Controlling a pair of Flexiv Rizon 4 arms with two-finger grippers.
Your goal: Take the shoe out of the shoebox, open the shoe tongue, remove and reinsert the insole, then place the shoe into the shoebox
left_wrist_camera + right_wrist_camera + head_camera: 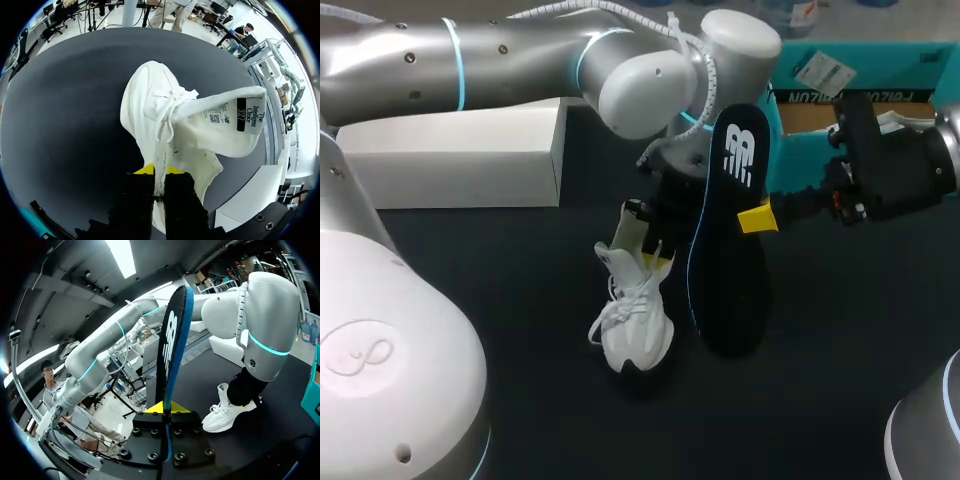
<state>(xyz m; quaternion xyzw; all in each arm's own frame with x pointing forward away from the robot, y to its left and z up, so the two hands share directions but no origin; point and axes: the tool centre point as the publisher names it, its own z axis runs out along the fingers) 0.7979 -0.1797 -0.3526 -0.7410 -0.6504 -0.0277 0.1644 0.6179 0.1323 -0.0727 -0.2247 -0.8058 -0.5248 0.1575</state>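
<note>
Left claw [159, 172] clamps the white shoe [635, 322] by its collar, toe on the tabletop [470, 300], steadying it; right claw [167, 409] pinches the removed insole [725, 250] upright alongside, apparently ready for reinsertion

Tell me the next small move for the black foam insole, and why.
Probably the right gripper should tilt the black foam insole toward the opening of the white lace-up shoe: it is out, beside the shoe, which the left gripper holds, tongue open.
</note>
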